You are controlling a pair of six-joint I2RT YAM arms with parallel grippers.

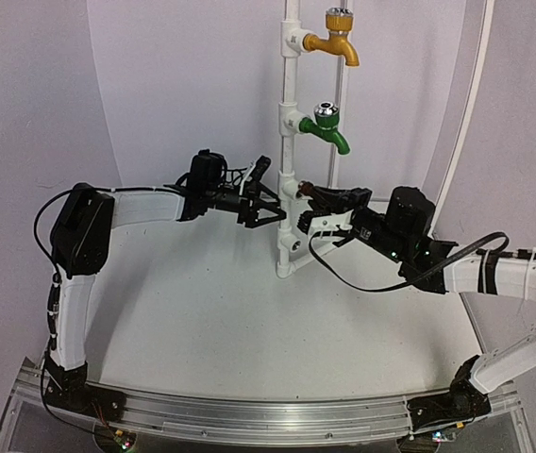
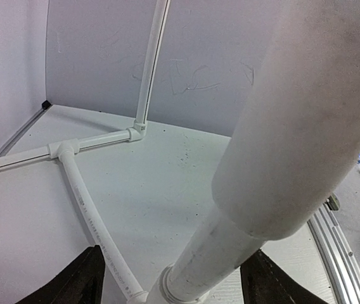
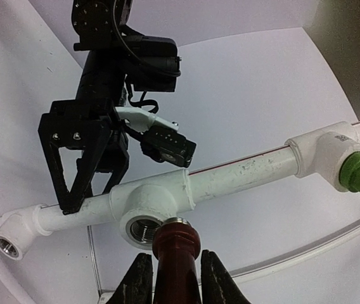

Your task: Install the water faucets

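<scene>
No lettering is legible. Faint print runs along the white pipe (image 2: 89,216); the tee fitting (image 3: 322,155) bears a blurred mark.

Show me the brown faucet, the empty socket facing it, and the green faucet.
brown faucet (image 3: 177,250): right wrist view, neck.
empty socket (image 3: 143,229): right wrist view, threaded opening.
green faucet (image 1: 325,132): top external view, body.

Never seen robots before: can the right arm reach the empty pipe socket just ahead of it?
Probably yes. The right pincer holds the dark brown faucet just before the socket, nothing between; the left pincer straddles the pipe alongside.
</scene>
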